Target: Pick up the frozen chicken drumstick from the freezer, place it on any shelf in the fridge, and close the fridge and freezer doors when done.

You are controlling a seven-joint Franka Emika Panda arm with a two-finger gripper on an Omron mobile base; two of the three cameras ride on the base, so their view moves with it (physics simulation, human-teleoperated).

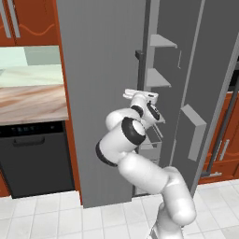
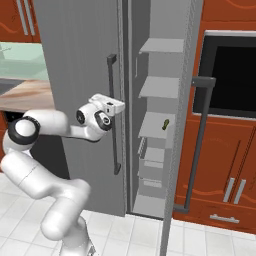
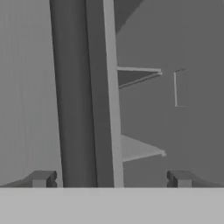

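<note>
The freezer (image 2: 157, 100) stands open, with short pale shelves (image 1: 158, 78) and drawers (image 2: 150, 172) inside. Its door (image 1: 205, 84) is swung out to the right. The wider fridge door (image 2: 80, 65) beside it is shut, its dark bar handle (image 2: 114, 115) facing me. My gripper (image 3: 111, 179) is open, fingertips (image 3: 41, 178) wide apart, level with that handle (image 3: 74, 109) and close in front of it. The hand (image 2: 107, 106) hovers by the seam between the two compartments. A dark green pickle-like item (image 2: 165, 123) lies on a freezer shelf. That is the frozen chicken drumstick.
The open freezer door carries a bin (image 1: 193, 121) and a long bar handle (image 2: 200, 140) that juts toward me. A counter (image 1: 28, 100) over a black dishwasher (image 1: 37, 154) lies left. A black oven (image 2: 230, 75) and wooden cabinets (image 2: 225, 170) stand right. The floor is white tile (image 1: 42, 214).
</note>
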